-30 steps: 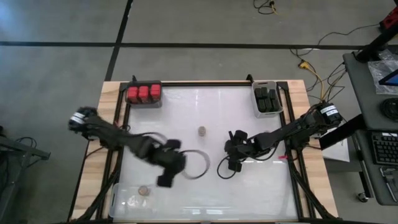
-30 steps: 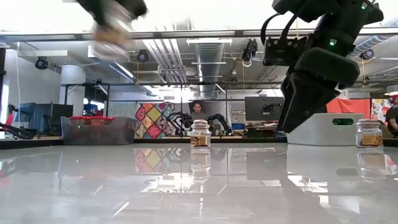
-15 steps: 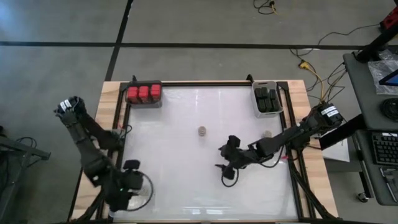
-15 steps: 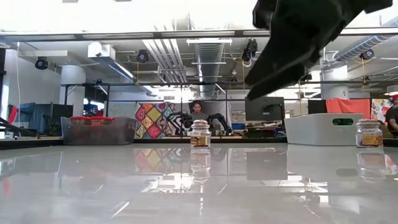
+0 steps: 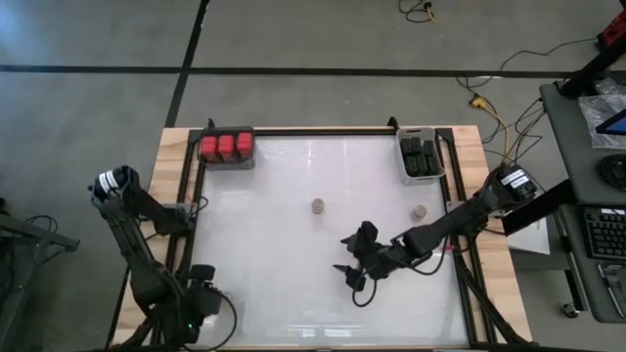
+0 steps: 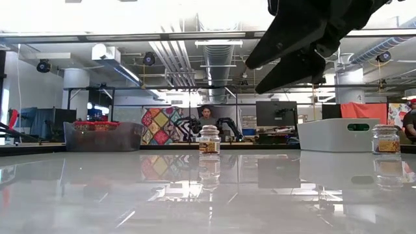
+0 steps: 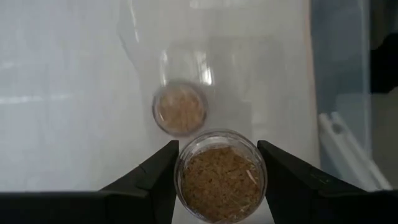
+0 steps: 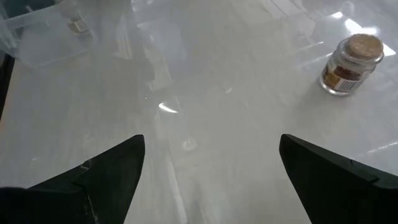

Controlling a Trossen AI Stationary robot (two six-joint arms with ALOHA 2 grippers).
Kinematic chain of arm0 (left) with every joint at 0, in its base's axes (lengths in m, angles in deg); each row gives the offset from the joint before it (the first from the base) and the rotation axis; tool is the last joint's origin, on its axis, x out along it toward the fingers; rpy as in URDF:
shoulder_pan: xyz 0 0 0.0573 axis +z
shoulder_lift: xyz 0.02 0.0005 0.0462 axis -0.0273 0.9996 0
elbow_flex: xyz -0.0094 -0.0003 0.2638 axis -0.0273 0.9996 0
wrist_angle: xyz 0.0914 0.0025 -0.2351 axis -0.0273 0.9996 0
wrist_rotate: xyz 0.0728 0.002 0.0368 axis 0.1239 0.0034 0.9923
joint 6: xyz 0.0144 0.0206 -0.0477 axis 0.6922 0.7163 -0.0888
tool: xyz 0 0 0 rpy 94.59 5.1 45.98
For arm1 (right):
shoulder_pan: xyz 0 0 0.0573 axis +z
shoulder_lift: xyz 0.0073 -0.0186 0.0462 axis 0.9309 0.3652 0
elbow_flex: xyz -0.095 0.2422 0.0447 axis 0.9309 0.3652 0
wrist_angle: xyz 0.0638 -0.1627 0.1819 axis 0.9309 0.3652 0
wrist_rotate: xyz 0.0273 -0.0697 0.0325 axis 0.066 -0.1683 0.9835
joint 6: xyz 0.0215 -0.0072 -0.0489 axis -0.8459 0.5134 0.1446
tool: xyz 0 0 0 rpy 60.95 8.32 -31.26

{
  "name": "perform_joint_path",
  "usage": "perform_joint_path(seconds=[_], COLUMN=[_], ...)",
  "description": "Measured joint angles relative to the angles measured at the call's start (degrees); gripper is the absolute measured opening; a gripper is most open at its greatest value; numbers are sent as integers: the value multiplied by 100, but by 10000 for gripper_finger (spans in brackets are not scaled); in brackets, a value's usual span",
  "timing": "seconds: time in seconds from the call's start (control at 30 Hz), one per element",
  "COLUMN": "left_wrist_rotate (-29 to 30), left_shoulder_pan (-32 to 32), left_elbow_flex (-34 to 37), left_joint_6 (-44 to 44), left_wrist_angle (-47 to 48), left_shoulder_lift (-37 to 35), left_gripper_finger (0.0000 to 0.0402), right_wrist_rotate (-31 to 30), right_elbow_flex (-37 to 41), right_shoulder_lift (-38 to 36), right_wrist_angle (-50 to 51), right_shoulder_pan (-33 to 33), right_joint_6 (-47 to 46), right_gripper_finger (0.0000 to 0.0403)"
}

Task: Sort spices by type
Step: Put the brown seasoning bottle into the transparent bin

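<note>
**A:** Why's your L arm tucked into the near-left corner of the bench?

**B:** That's where the clear bin (image 8: 34, 46) sits, and I'd say it's the spot for the round ones. My left end effector (image 5: 200, 303) is clenched on a tan-topped jar (image 7: 219, 176), one finger on each side of the glass, lid facing the wrist cam. I'm holding it upright above the bin so it goes down flat beside the other jar (image 7: 180, 109) already in there, not on top of it.

**A:** Is it touching the bin floor yet?

**B:** Can't tell. It looks to hang above the other jar, but the wrist view gives no clear height.

**A:** And the R arm?

**B:** My right end effector (image 5: 357, 270) hangs over mid-bench, fingers spread wide, nothing in them. It's kept high and open, prob. so it can drop on the next jar w/o knocking it.

**A:** What's left out?

**B:** Two loose tan-topped jars: one near the bench centre (image 5: 318, 206), one toward the right side (image 5: 419, 210), well apart. Both upright, clear of each other, so either is an easy pick.

**A:** Other types?

**B:** Red containers (image 5: 226, 147) are lined up in the far-left bin (image 5: 226, 163), black ones (image 5: 421, 156) in the far-right grey bin (image 5: 436, 178). One type per bin, so only the jars look unfinished.
</note>
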Motion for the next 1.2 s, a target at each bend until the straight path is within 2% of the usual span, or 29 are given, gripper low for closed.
perform_joint_path(seconds=[0.4,0.73,1.2], left_wrist_rotate=[-138,-284,-293], left_shoulder_pan=[-146,-174,-183], left_elbow_flex=[213,638,881], left_joint_6=[-737,-595,-742], left_wrist_angle=[53,-534,-560], left_shoulder_lift=[295,293,293], left_gripper_finger=[175,175,176], right_wrist_rotate=[3,29,65], right_elbow_flex=[0,0,0], right_shoulder_lift=[117,116,112], right_wrist_angle=[-93,-69,-69], right_shoulder_pan=[23,24,24], right_joint_6=[-102,-98,-221], right_gripper_finger=[364,364,364])
